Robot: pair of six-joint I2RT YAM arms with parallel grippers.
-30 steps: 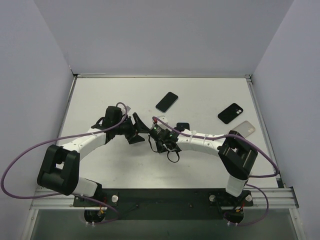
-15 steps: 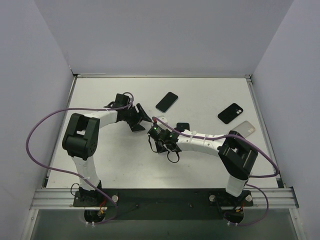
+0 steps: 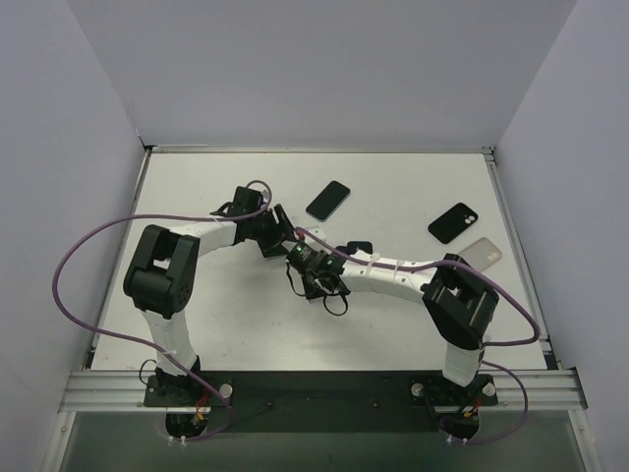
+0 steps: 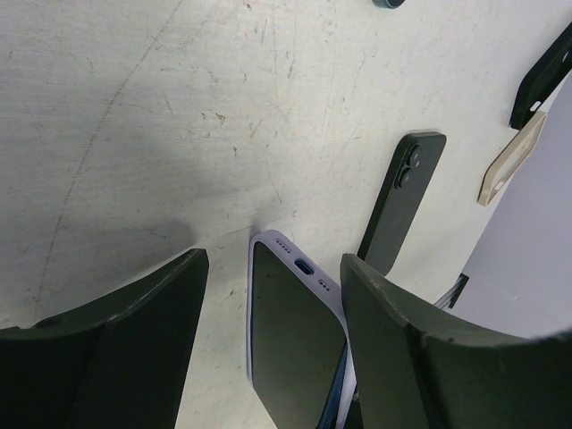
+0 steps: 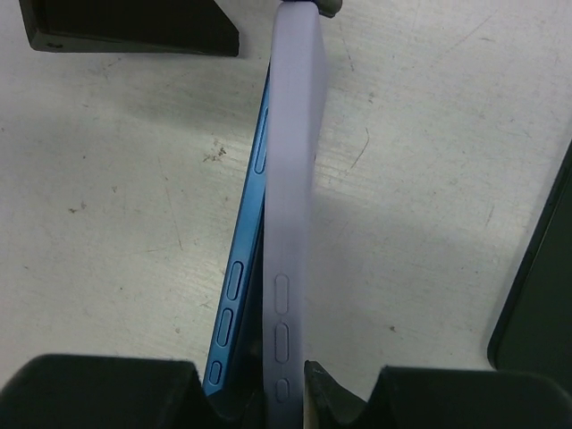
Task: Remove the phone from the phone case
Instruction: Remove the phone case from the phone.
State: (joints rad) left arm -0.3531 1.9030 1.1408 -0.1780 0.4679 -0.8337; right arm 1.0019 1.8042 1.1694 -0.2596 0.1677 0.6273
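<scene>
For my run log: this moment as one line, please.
left gripper: open | right gripper: shut on lilac silicone phone case | blue phone: edge partly out

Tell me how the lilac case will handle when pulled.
Probably bendy: the case stands off the phone along one side without cracking. Likely light, since its wall looks thin. Its matte skin seems grippy, so it may cling rather than slip.

Left arm (image 3: 157, 270) elbow has swung inward from the desk's near-left corner. Left gripper (image 3: 278, 232) has shifted toward the far edge, closer to the phone case (image 5: 290, 179) in the right gripper (image 3: 295, 267).
</scene>
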